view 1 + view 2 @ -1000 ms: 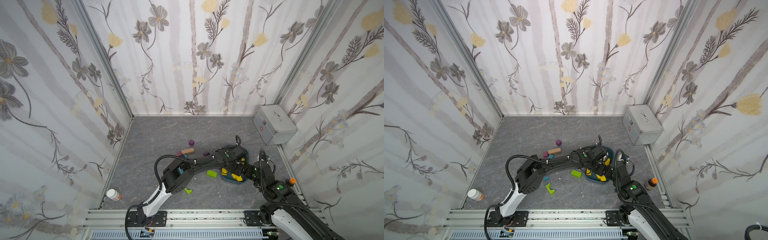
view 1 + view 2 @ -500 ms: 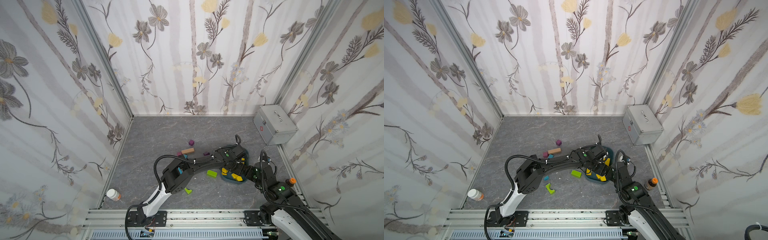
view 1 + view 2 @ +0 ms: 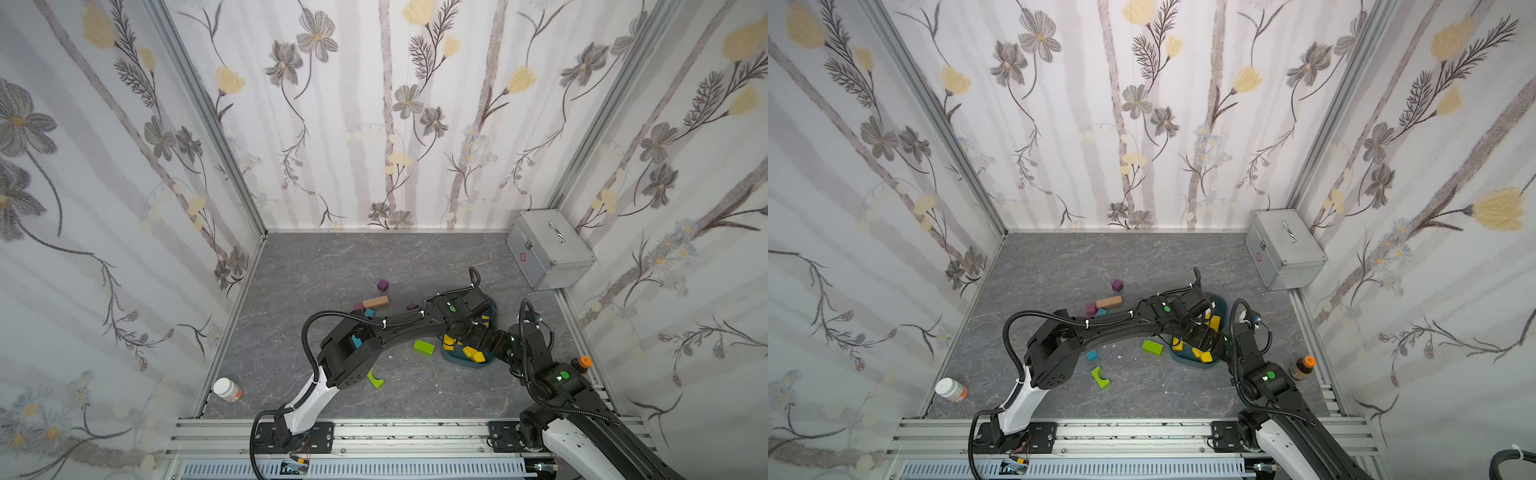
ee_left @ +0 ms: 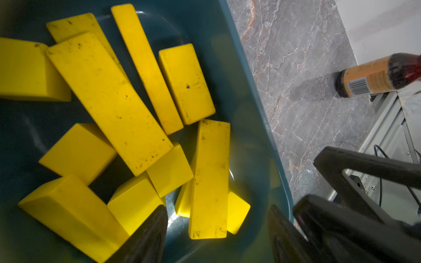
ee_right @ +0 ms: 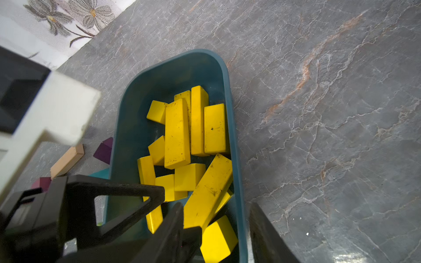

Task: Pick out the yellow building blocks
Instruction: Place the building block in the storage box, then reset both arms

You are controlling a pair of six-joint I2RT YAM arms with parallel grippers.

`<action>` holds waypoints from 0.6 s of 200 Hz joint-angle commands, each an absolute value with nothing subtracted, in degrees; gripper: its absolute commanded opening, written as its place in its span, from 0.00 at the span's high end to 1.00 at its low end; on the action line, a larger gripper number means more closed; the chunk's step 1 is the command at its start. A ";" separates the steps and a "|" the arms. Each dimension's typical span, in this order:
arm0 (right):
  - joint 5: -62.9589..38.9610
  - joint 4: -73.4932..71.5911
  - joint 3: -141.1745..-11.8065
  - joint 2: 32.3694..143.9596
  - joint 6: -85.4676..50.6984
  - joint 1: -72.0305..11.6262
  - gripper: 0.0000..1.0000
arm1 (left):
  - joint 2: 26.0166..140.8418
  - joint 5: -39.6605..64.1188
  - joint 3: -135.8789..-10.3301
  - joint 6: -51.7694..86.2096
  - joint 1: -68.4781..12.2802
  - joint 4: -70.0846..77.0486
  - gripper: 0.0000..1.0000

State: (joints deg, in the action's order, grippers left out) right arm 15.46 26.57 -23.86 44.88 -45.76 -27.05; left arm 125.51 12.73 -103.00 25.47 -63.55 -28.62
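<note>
Spread the left gripper [image 4: 216, 213] wider than a second ago, empty over the teal bin [image 5: 136, 118] at three o'clock; holds the right gripper [image 5: 216, 207] parted astride its wall, apparently pinching nothing. Counts twelve yellow building blocks [image 5: 176, 134] inside, none visibly outside: picking looks finished. Leaves, near to far, two lime green blocks [image 3: 423, 346], two blue blocks [image 3: 1091, 355], one peach bar [image 3: 375, 301], three purple blocks [image 3: 382, 285].

Yellow blocks [image 3: 448, 341] (in teal bin [image 3: 494, 311])
</note>
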 commanded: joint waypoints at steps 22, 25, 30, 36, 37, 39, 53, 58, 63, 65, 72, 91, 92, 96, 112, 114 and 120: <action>11.22 21.07 -23.30 45.41 -45.32 -27.18 0.51 | 122.00 13.37 -99.73 26.04 -62.95 -20.66 0.29; 11.03 20.66 -23.30 45.50 -45.23 -27.16 0.51 | 121.66 13.22 -99.41 26.04 -62.84 -20.35 0.30; 10.68 19.94 -23.36 45.76 -45.00 -27.16 0.51 | 121.09 12.86 -98.73 25.94 -62.76 -19.72 0.30; 10.32 18.98 -23.47 46.07 -44.68 -27.19 0.51 | 120.37 12.40 -98.00 25.82 -62.59 -19.17 0.30; 10.30 18.85 -23.56 46.11 -44.62 -27.17 0.51 | 120.37 12.31 -97.76 25.78 -62.58 -19.08 0.30; 10.33 18.53 -23.60 46.24 -44.58 -27.16 0.51 | 120.14 12.13 -97.48 25.76 -62.54 -18.94 0.30; 10.73 16.10 -24.36 47.07 -43.79 -27.19 0.51 | 117.42 10.82 -94.48 24.72 -62.11 -16.57 0.29; 11.08 14.96 -24.57 47.38 -43.42 -27.19 0.51 | 116.16 10.07 -93.00 24.31 -61.90 -15.46 0.30; 11.48 13.32 -25.03 47.82 -42.90 -27.16 0.50 | 114.78 9.08 -91.34 23.80 -61.47 -14.14 0.30; 11.75 12.65 -25.15 48.06 -42.78 -27.16 0.50 | 114.01 8.73 -90.62 23.57 -61.34 -13.49 0.30; 12.67 10.59 -25.86 48.96 -41.73 -27.17 0.49 | 111.81 7.60 -88.04 22.90 -60.47 -11.55 0.30; 16.26 5.49 -28.72 53.42 -39.38 -26.94 0.44 | 105.55 5.10 -81.90 21.36 -56.78 -7.37 0.30; 16.35 5.12 -28.86 53.56 -39.07 -26.96 0.44 | 105.16 4.97 -81.51 21.18 -56.56 -7.24 0.30; 17.05 3.78 -29.54 54.97 -37.99 -26.83 0.43 | 103.97 4.39 -80.44 20.67 -55.67 -6.68 0.30; 19.72 0.47 -33.51 60.61 -34.64 -26.13 0.43 | 99.03 0.52 -76.56 17.84 -52.19 -5.11 0.30; 19.87 0.27 -34.13 61.38 -34.19 -26.04 0.43 | 98.45 0.15 -76.00 17.40 -51.78 -4.99 0.30; 20.28 -0.15 -36.01 63.64 -32.96 -25.52 0.43 | 96.65 -1.06 -74.44 16.20 -50.48 -4.29 0.30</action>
State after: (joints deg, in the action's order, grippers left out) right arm 15.33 9.15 -30.85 57.63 -39.11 -26.57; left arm 101.80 5.91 -78.87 21.23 -54.00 -10.63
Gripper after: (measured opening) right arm 0.564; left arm 0.705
